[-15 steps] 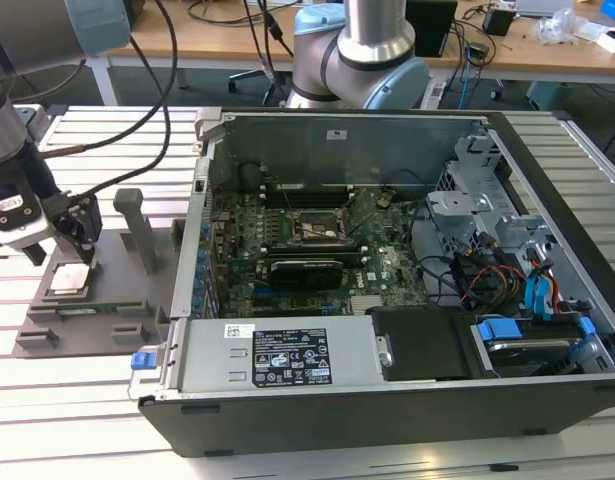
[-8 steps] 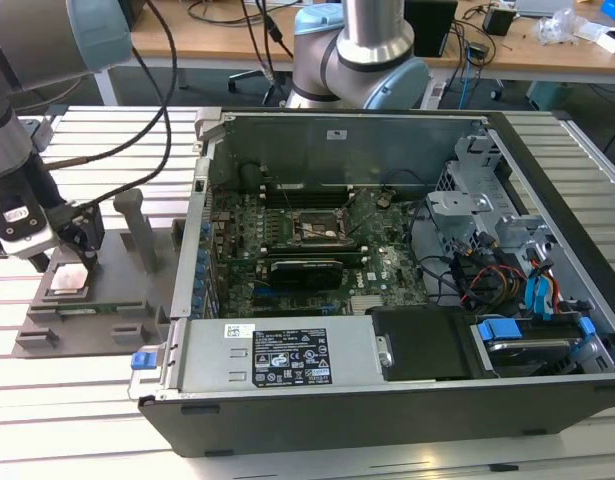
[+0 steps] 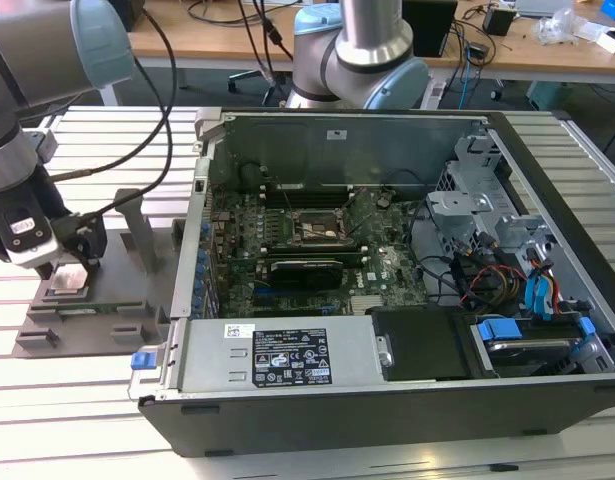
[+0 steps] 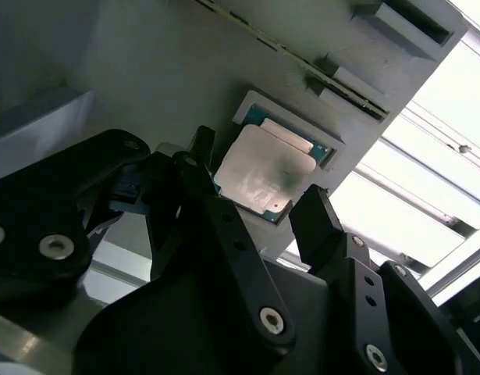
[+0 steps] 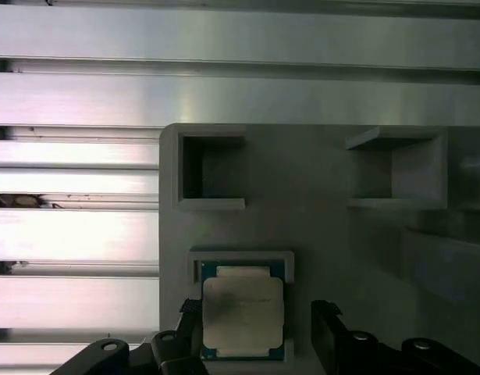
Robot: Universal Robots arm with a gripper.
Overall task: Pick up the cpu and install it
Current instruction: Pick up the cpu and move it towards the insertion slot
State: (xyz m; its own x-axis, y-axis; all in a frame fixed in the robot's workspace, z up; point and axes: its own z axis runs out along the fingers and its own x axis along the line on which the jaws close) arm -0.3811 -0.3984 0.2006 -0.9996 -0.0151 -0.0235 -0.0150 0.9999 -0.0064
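From my station I see the gripper [image 3: 65, 266] low over the tray [image 3: 97, 312] at the exterior view's left, well apart from the open case [image 3: 387, 390]. The cpu [image 3: 69, 281] lies flat in a square recess of that tray, silvery plate up. In the second wrist view its plate [image 4: 264, 168] catches the light and a thin green edge shows around it. The gripper is spread. Its 2 black fingers [image 4: 316, 215] stand 1 on each side of the cpu with the chip between them, and nothing is pinched. I cannot tell whether either finger touches the chip's edge or the recess rim. In the first wrist view the chip sits squarely in its frame, and 2 box-shaped pockets [image 5: 212, 172] rise from the same grey tray farther along. The tray rests on the ribbed aluminium table [image 3: 77, 410], just beside the case's wall. Inside the case the socket [image 3: 312, 228] (a dark square with a metal frame) sits near the middle of the green board [image 3: 387, 270], with the drive cage and coloured cables toward the exterior view's right.
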